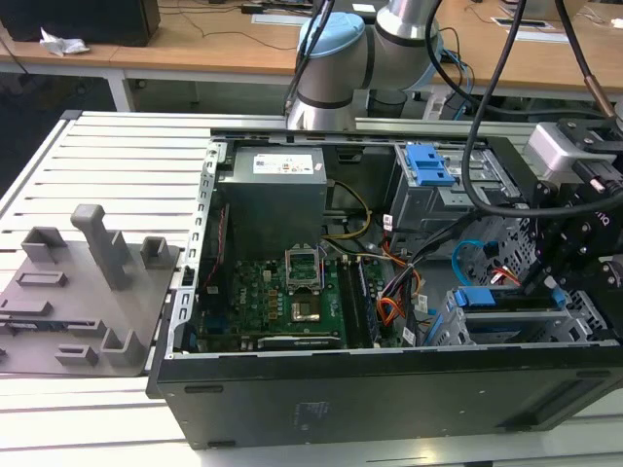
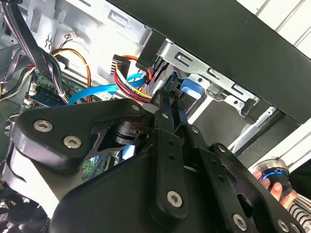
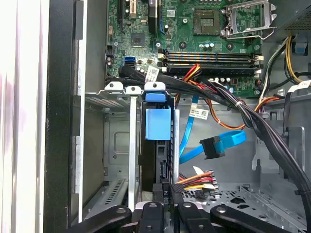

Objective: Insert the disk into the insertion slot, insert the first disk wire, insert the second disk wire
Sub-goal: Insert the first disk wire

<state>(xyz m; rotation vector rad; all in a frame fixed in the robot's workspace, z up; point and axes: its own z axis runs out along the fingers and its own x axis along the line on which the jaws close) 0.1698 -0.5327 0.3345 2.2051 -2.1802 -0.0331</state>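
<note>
Your gripper (image 3: 164, 193) is down at the near end of the disk (image 3: 158, 124). Its jaws are drawn almost together. The dark plug of the first disk wire (image 3: 197, 178) sits right at their tips, apparently pinched and touching the disk's dark edge. The disk stands on edge inside the insertion slot (image 3: 132, 150), with its blue carrier tab at the far end. On one side a silver rail runs just beside the disk, and past the rail an open bay reaches to the black case wall (image 3: 60, 121). On the other side the perforated cage floor (image 3: 238, 199) lies open. The second disk wire (image 3: 228, 140) loops free above that floor, its plug apart from the disk. Beyond it a black cable bundle (image 3: 262, 126) crosses in front of the motherboard (image 3: 194, 29). In the second wrist view the case rim (image 2: 233, 53) runs close over the cage, leaving you little room there. That view also has a person's fingers (image 2: 278, 190) touching a round knob (image 2: 271, 172) outside the case. For the exterior view, take the motherboard as the dial centre. The disk and gripper are at 3 o'clock, and a blue-tabbed drive unit (image 1: 428, 165) is at 2. The power supply (image 1: 273, 185) is at 12 with the arm (image 1: 341, 58) behind it. A grey fixture plate (image 1: 88, 292) is at 9, right beside the case.
</note>
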